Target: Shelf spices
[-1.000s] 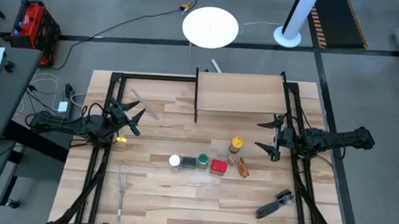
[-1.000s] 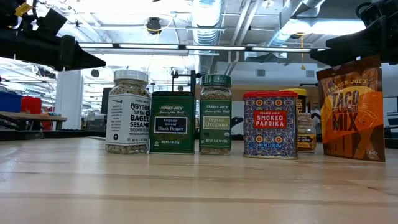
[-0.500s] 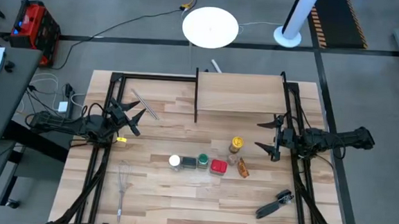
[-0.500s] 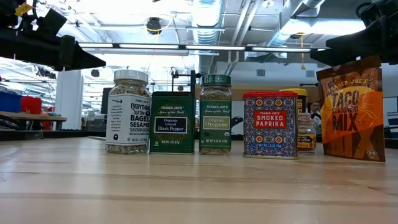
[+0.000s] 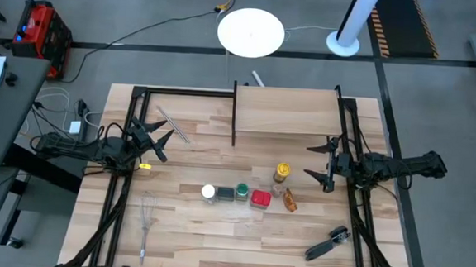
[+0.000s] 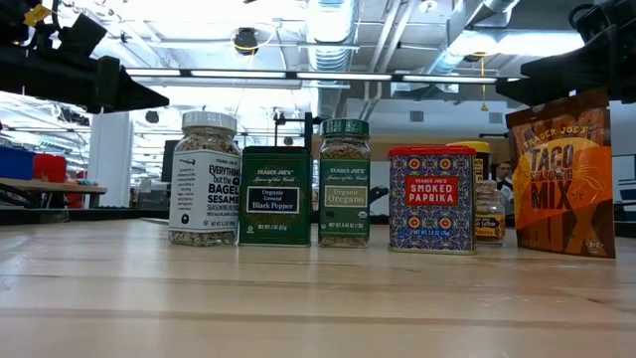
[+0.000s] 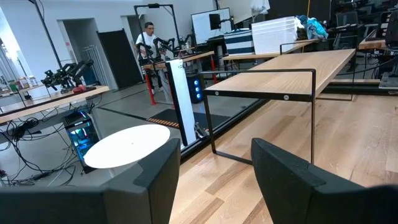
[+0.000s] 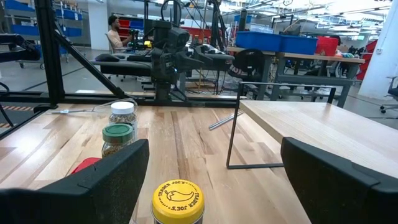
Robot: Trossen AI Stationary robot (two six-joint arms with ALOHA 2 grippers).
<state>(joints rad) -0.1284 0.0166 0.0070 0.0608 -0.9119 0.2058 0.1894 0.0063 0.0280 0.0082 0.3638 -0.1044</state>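
The spices stand on the table's middle: a white-capped jar [image 5: 208, 192], a dark square tin [image 5: 224, 193], a green-capped jar [image 5: 242, 190], a red tin [image 5: 260, 199], a yellow-capped jar [image 5: 282, 170] and an orange packet [image 5: 289, 203]. In the low view they form a row, from the sesame jar [image 6: 207, 179] to the taco packet [image 6: 559, 174]. The shelf [image 5: 287, 112] stands at the far edge on black posts. My left gripper [image 5: 156, 138] hovers open at the table's left. My right gripper [image 5: 319, 163] hovers open to the right of the yellow-capped jar [image 8: 178, 200].
A wire whisk [image 5: 147, 219] lies near the left front. A black-handled tool [image 5: 328, 242] lies near the right front. A thin metal utensil [image 5: 173, 124] lies far left, by a small yellow bit [image 5: 145, 167]. Bare planks separate the spices from the shelf [image 7: 280, 68].
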